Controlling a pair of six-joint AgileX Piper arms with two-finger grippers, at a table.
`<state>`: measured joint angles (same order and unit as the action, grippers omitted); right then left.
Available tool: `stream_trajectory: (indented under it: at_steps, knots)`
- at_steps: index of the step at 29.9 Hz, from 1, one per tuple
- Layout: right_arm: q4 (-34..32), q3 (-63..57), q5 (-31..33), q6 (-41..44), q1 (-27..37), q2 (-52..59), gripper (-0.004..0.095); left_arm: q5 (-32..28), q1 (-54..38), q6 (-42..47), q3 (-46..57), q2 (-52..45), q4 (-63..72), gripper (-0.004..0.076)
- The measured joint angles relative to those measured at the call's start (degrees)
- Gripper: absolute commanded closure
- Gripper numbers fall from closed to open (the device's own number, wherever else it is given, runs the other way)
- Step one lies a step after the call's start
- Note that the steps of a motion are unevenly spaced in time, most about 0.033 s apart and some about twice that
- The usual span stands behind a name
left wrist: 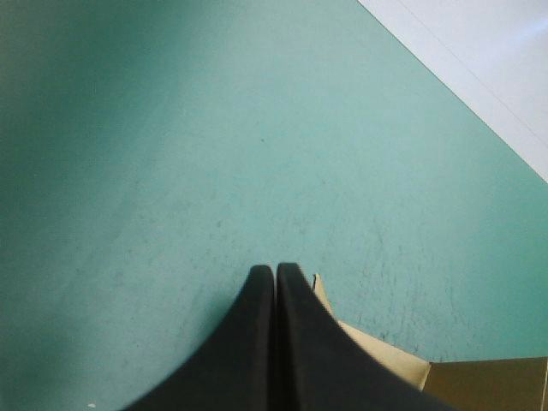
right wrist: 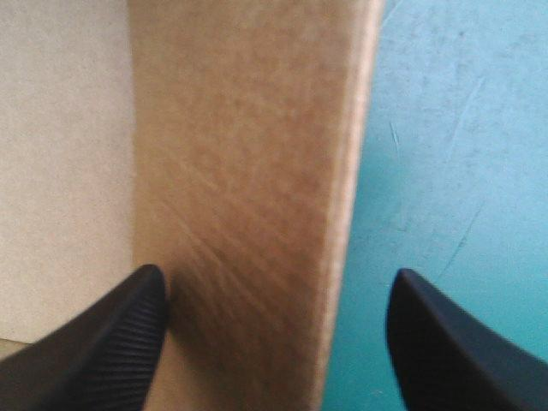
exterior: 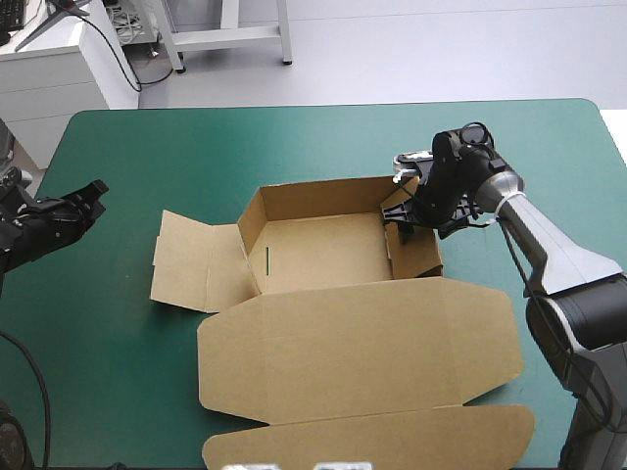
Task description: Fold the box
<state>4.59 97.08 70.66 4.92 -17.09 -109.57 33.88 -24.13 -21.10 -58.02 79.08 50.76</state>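
The right gripper (right wrist: 274,287) stands open astride a raised wall of the box (exterior: 333,255), while the left gripper (left wrist: 274,272) hangs closed above the counter (exterior: 196,147).

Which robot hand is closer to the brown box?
Right. The right gripper straddles the right wall of the box; the left gripper hangs off beyond its flat left flap.

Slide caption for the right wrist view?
Right gripper open astride a raised wall of the brown box, teal-green cover beyond.
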Motion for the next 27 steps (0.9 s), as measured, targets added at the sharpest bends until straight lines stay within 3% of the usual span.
stream_trajectory:
  at_steps: [2,11,20,27]
  knots:
    - [0.7,0.0,0.0,-0.43,0.0,-0.27,0.0924,-0.02,0.0,0.0,0.0,0.0,0.0,0.0732]
    - [0.32,-0.08,-0.62,-2.78,0.08,1.03,0.0908,-0.02,0.0,0.0,0.0,0.0,-0.29,0.0732]
    - [-3.48,-0.12,0.47,-4.92,0.08,18.81,0.0908,-0.41,0.0,0.0,0.0,0.0,-0.7,0.0732]
    - [-2.5,0.0,0.75,-4.92,0.08,31.13,0.0927,-0.46,0.0,0.0,0.0,0.0,-0.7,0.0732]
